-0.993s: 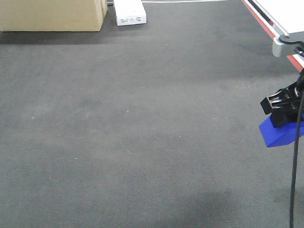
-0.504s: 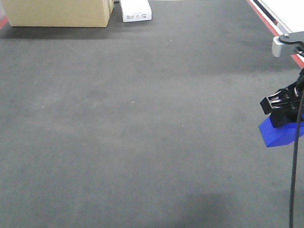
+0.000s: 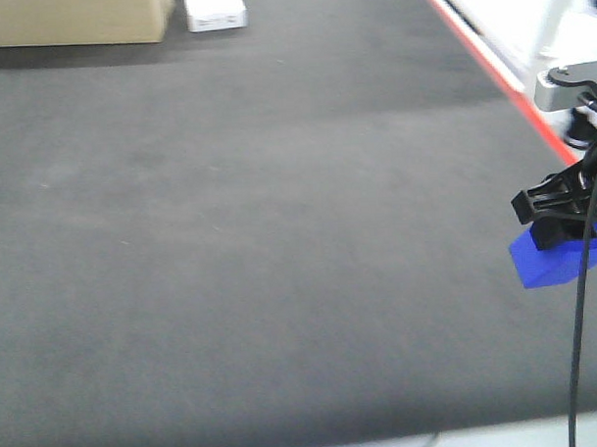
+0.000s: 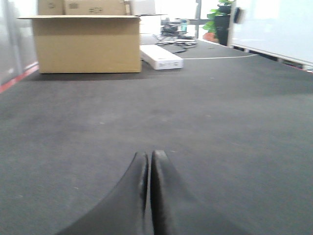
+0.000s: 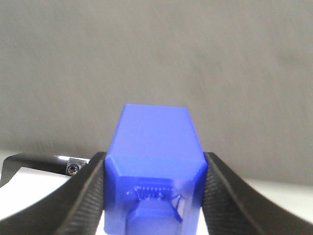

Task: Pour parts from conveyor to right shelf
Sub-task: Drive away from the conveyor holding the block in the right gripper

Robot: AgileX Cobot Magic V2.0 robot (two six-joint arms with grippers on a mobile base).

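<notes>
My right gripper is shut on a bright blue plastic cube and holds it above the dark grey carpet at the right edge of the front view. In the right wrist view the blue cube sits squeezed between the two black ribbed fingers, its knobbed face toward the camera. My left gripper shows in the left wrist view with its two dark fingers pressed together, empty, low over the carpet. The right shelf with rollers and blue crates is out of view.
A large cardboard box and a flat white box lie on the carpet far ahead; both also show at the top left of the front view, cardboard box. A red floor line borders a white floor strip at the right.
The view has swung: the cardboard and white boxes have slid left and up, and the red line has moved inward. The right gripper keeps the blue cube at the same spot in frame.
</notes>
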